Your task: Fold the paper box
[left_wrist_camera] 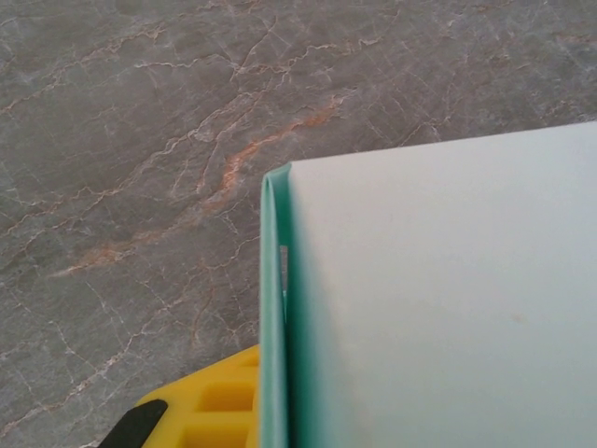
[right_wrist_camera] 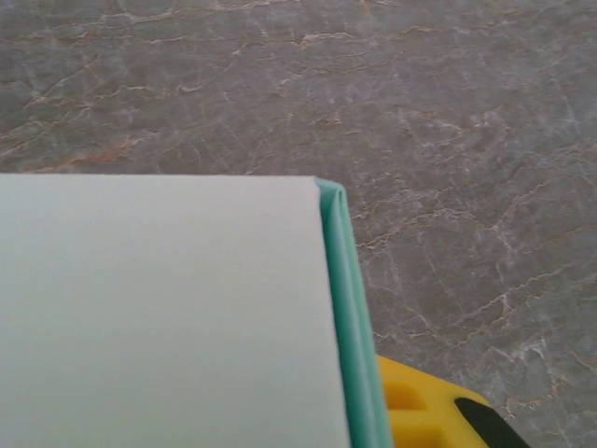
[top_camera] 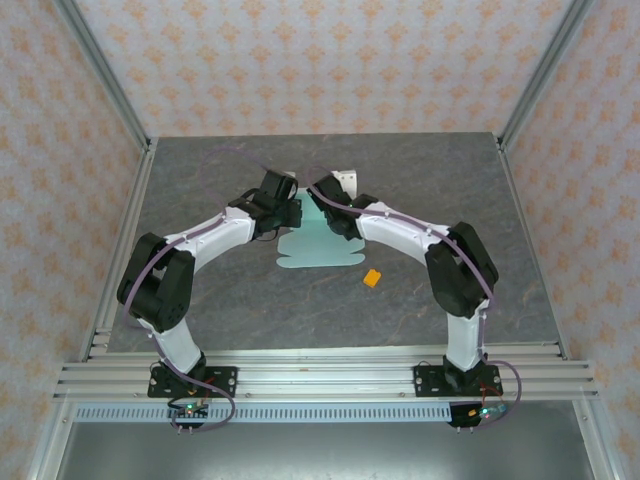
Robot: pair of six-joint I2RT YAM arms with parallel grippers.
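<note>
- So, we're early: box (top_camera: 320, 250) lies mid-table, mostly a flat sheet, near flaps unfolded.
- Far panel is lifted, with its side edges doubled over in both wrist views.
- Left gripper (top_camera: 288, 212) is pinched narrow on the box's left edge.
- Right gripper (top_camera: 322, 200) sits at the right edge; we can't tell its grip.
- Remaining, we reckon: walls, tabs, closing.

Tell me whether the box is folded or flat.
Partly folded. In both wrist views a box panel is doubled over at a crease; from above, its scalloped near flaps lie spread on the table.
</note>
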